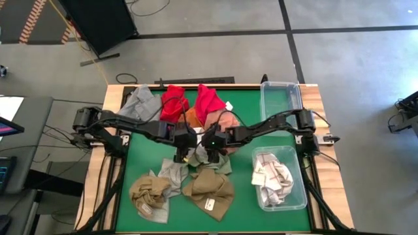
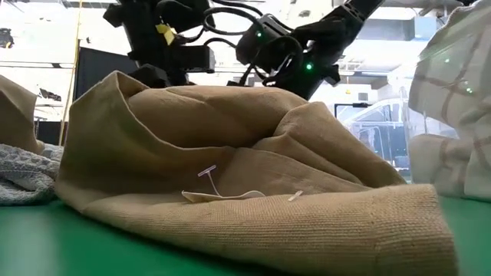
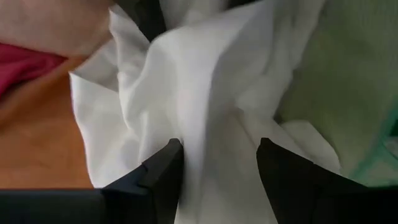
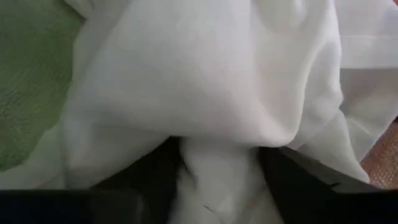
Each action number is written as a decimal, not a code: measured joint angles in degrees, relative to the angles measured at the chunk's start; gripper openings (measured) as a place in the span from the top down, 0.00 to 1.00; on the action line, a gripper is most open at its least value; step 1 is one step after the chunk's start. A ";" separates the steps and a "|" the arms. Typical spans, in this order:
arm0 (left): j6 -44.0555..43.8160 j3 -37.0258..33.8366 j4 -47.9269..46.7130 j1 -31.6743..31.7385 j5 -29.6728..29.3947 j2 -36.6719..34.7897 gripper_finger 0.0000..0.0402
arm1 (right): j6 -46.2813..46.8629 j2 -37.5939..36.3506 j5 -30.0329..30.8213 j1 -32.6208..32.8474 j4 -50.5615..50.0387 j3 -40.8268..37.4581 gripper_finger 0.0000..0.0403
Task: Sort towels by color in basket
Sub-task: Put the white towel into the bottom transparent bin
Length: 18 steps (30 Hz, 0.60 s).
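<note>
A white towel lies crumpled at the table's middle, between my two grippers. My left gripper comes at it from the left and stands open, with white cloth in the gap. My right gripper comes from the right, also open, with a bulge of the same towel over and between its fingers. A pale green towel lies beside the white one. Two tan towels and a grey one rest nearer the front edge. My left gripper has a fold of the white towel running between its spread fingers, which slant down from the table's left. The cloth lies against their inner sides, slack, and rests on the towels below. My right gripper slants down from the table's right onto the white towel. A fold sits between its spread fingers and cloth drapes over their bases; it lies slack, not lifted.
Red towels, an orange one and a grey one lie at the far edge. A clear basket stands at the far right. A second one at the near right holds white-checked towels.
</note>
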 joint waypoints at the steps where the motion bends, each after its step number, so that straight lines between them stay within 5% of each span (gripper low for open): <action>1: -0.38 0.00 -0.83 -0.34 0.00 -0.24 0.52 | -0.39 -0.08 0.00 0.06 -0.22 0.18 0.43; 8: -3.49 0.04 -4.85 -3.46 -0.01 -2.51 0.52 | -2.57 -4.80 0.30 0.92 -4.27 1.58 0.94; 18: -7.26 0.09 -6.09 -9.33 -0.09 -6.67 0.52 | -5.25 -18.54 8.71 5.74 -5.90 1.69 0.94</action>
